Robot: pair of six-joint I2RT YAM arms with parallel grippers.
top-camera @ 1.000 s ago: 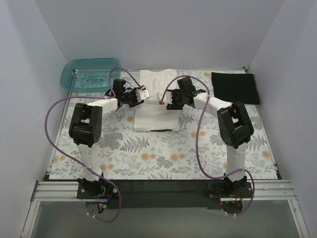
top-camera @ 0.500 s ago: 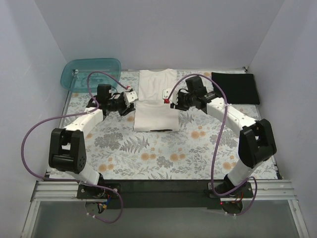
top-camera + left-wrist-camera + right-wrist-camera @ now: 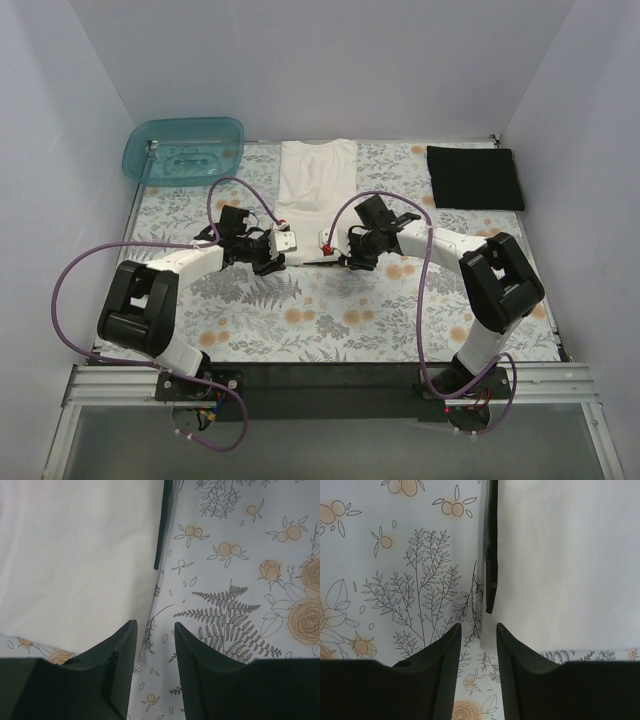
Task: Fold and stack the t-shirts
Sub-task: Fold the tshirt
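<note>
**Q:** Containers?

**A:** I log one, the teal tub [image 3: 185, 148], at the far left corner. Through the translucent plastic I see only its ridged floor. It is empty.

**Q:** Surface and room?

**A:** The floral cloth [image 3: 330, 310], grey ferns and orange blooms, covers the table. There are plain white walls at left, right and far side. A metal rail [image 3: 330, 385] runs along the near edge, where both arms are bolted.

**Q:** The shirts?

**A:** The cream t-shirt [image 3: 315, 195] lies flat at far centre, folded into a long narrow panel that runs from the far edge toward me. The black t-shirt [image 3: 475, 178] is a folded rectangle at the far right, well apart from the cream one. They are not yet stacked.

**Q:** Grippers?

**A:** The left gripper [image 3: 282, 243] sits low at the cream shirt's near left corner and the right gripper [image 3: 330, 243] at its near right corner. In both wrist views the fingers stand a narrow gap apart. Patterned cloth and a corner of the cream shirt show between them, and they grip nothing. The white hem lies just beyond the tips. A thin dark strip [image 3: 491, 545] runs along that hem. I cannot tell what it is.
</note>
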